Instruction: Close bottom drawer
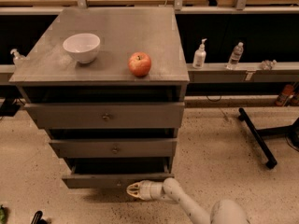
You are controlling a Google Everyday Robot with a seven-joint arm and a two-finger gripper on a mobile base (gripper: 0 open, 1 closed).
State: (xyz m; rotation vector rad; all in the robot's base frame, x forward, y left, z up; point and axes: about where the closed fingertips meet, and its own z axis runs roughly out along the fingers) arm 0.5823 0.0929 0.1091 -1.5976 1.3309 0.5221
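Drawer [88, 181]: lowest in cabinet [135, 31], at 6 o'clock, stood partly out. Judged rigid, light, free-sliding; push flat on the front. Gripper [133, 189]: lay against the front's 5 o'clock; its opening could not be told.

dull plain grey across the three-drawer cabinet [117, 36], top and fronts alike, near-black in the gaps above each front. same flat grey on the bottom drawer [103, 181]. creamy white on the tool [135, 190], low down just in front of that drawer, and on the arm [187, 204] behind it. glossy white for the bowl [81, 47]. red with a yellowish blush on the apple [140, 64]. beige with fine dark speckles over the floor [224, 143]. white pump bottle [199, 55]; black stand [254, 136].
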